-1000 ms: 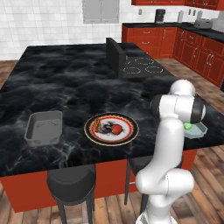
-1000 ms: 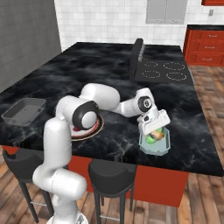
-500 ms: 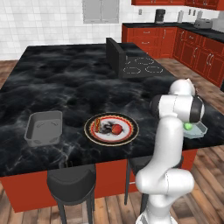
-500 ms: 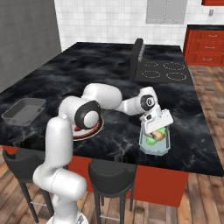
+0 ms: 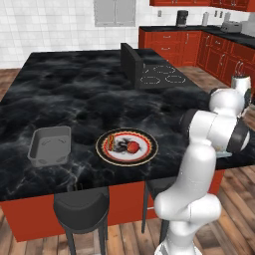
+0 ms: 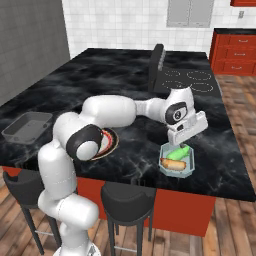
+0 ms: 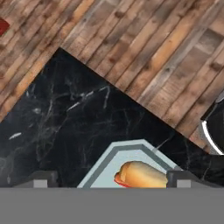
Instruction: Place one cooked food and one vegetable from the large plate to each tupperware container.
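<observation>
The large plate (image 5: 102, 150) with its red patterned rim lies near the island's front edge and holds a red piece and a dark piece of food. In the right base view my arm covers part of the plate (image 6: 113, 145). The grey tupperware container (image 5: 50, 144) stands left of the plate. The pale tupperware container (image 6: 189, 168) sits at the front right and holds a hot dog (image 6: 172, 164) and a green vegetable (image 6: 180, 151). My gripper (image 6: 181, 144) hangs open just above this container, holding nothing. In the hand view the gripper (image 7: 113, 179) has its tips wide apart over the hot dog (image 7: 140, 174).
A cooktop (image 6: 192, 82) and a dark upright panel (image 6: 157, 62) occupy the island's far side. Black stools (image 6: 127, 197) stand under the front edge. The island's corner and the wooden floor (image 7: 144, 52) lie just beyond the pale container. Red cabinets (image 5: 219, 55) line the right wall.
The jaws have spread from half shut to wide open, and the hand has lifted slightly above the pale container. The green vegetable now lies in the container.
</observation>
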You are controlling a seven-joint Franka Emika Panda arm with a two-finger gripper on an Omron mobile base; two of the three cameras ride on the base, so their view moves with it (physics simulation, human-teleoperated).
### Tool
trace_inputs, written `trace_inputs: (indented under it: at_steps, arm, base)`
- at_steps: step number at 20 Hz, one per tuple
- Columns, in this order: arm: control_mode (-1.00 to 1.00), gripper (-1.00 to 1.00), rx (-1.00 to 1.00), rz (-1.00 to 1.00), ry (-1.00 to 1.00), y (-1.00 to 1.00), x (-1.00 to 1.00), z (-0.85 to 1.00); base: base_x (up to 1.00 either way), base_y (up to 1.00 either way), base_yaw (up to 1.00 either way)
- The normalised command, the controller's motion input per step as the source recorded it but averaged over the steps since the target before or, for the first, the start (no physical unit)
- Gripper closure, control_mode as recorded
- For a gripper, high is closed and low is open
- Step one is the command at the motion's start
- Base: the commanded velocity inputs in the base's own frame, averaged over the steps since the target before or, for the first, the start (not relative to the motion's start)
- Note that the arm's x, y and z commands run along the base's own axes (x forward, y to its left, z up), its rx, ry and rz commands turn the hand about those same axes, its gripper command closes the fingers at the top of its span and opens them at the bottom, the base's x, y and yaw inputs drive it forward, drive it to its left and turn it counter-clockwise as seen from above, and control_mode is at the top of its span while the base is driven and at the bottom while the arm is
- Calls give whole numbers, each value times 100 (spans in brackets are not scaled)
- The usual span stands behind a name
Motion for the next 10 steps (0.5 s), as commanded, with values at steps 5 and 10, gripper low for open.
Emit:
trace_inputs:
  at_steps: [5,10]
  arm:
    - [-100,-100,7,0,-65,0,0,68]
    - [-100,-100,7,8,-43,8,-9,85]
  base:
    - [0,0,0]
    - [0,0,0]
